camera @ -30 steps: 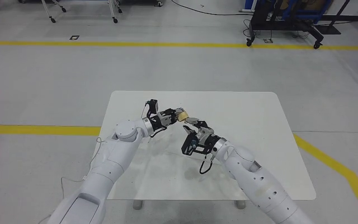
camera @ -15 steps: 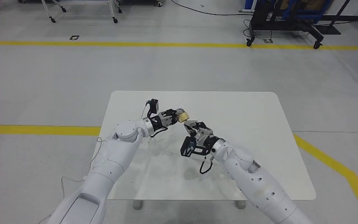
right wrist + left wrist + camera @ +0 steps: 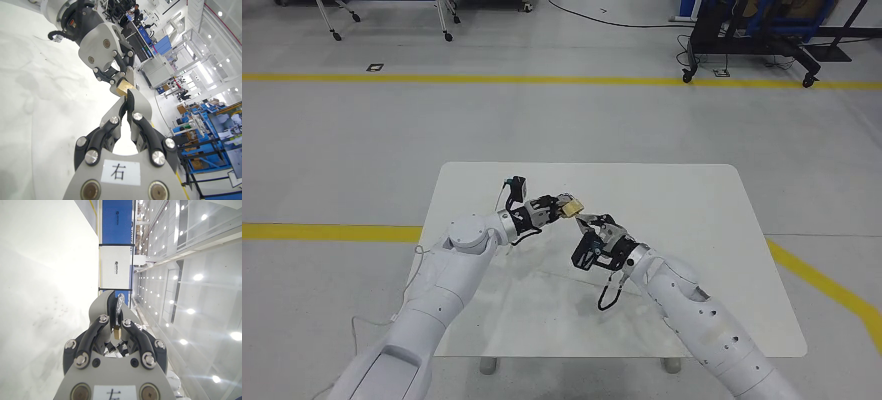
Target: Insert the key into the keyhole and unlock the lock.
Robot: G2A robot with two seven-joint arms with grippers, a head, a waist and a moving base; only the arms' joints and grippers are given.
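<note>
L fingers grip brass lock; R fingers closed, touching it.

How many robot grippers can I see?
2. The left gripper holds the brass padlock above the middle of the table. The right gripper, shut, has its tip at the padlock's body.

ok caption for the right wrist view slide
right claw, shut, tips at the small brass padlock held in the left claw over the white table
</note>
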